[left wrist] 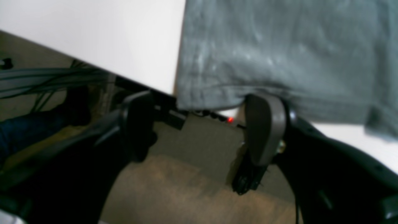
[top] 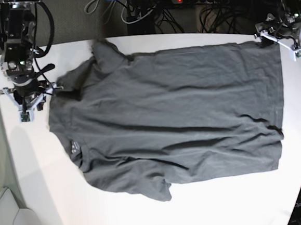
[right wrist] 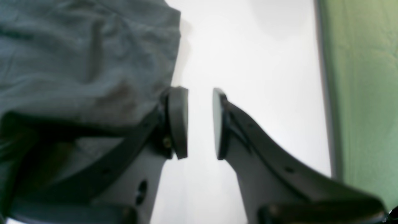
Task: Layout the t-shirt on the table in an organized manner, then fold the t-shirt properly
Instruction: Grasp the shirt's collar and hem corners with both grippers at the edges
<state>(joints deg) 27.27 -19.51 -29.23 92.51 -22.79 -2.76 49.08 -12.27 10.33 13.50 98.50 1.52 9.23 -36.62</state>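
Table (top: 38, 205): white top with rounded corners; the near edge and the near corner on the base view's left lie bare, a broad open strip below the garment.

T-shirt (top: 171, 116): dark charcoal grey, spread flat across the middle of the table, collar toward the base view's left, hem toward its right. Near sleeve folded under itself at the lower edge. Small white label mark (top: 74, 147) by the collar. Hem side runs close to the table's edge; a far hem corner overhangs it in the left wrist view. Wrinkles cross the body.

Right gripper (right wrist: 200, 124): beside the collar end, over bare table just off the shoulder. Pads stand slightly parted with nothing between them; one finger hovers well above the cloth's edge (right wrist: 93, 62). Clear white surface ahead of it.

Left gripper (left wrist: 202, 124): at the far hem corner, by the table edge. Fingers spread wide; one pad (left wrist: 264, 127) overlaps the hanging hem in the left wrist view, whether touching is unclear through blur. Floor and cables show beyond, indistinct.

Far edge: power strip and cables, partly cut off.
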